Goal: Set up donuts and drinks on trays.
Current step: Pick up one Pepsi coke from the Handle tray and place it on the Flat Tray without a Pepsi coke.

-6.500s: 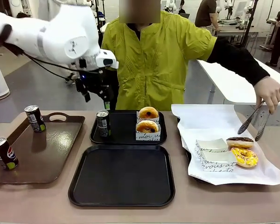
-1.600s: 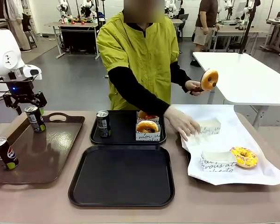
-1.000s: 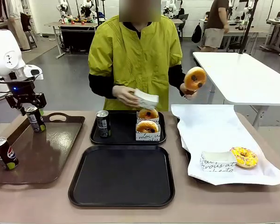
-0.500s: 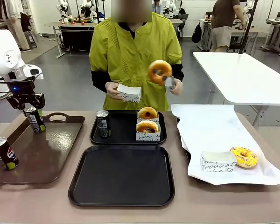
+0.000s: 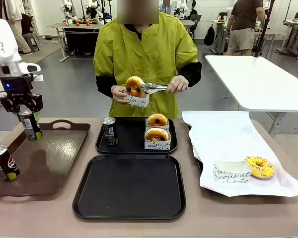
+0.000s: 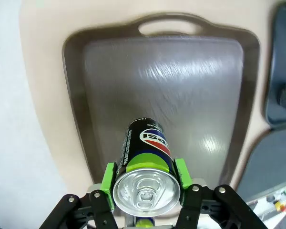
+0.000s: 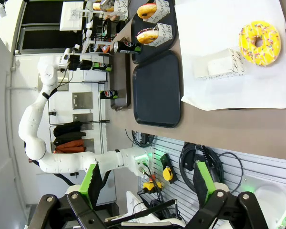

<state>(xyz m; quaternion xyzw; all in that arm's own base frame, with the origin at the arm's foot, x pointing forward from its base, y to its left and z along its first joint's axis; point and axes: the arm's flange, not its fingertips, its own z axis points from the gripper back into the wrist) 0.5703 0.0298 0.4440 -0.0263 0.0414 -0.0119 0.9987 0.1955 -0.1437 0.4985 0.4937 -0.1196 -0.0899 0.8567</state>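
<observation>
Clamping a soda can (image 5: 30,125) in the left gripper (image 5: 24,106), with the green pads (image 6: 109,175) pressing opposite sides just under the silver top, so keeping it upright. Hanging it over the far left corner of the glossy brown tray (image 5: 64,163), seemingly just clear of the tray floor, and probably about to carry it toward a black tray. Leaving a second can (image 5: 4,162) standing at the near left of that brown tray, presumably for a later trip.

Keeping a third can (image 5: 109,131) upright at the left end of the far black tray (image 5: 134,144), with two boxed donuts (image 5: 157,130) lined up one behind the other at its right end: looking like one finished setting. Leaving the near black tray (image 5: 131,186) bare just in front of it, likely waiting for the gripped can and the next donuts.

Pinching a golden donut (image 5: 134,86) with metal tongs (image 5: 154,88) in one hand (image 5: 178,84) of the person, right at the mouth of a white paper box (image 5: 138,100). Cupping that box from below in the other hand (image 5: 120,94), above the far tray, apparently boxing it in the air without fingers touching the donut.

Resting a yellow-iced donut (image 5: 260,166) unboxed on the white paper (image 5: 223,131) at the right, just beside an empty box (image 5: 232,170), seemingly staged for boxing next.

Holding the right gripper (image 7: 148,183) well away from the trays, with jaws spread wide and gripping nothing, by the look of it keeping out of the person's way.
</observation>
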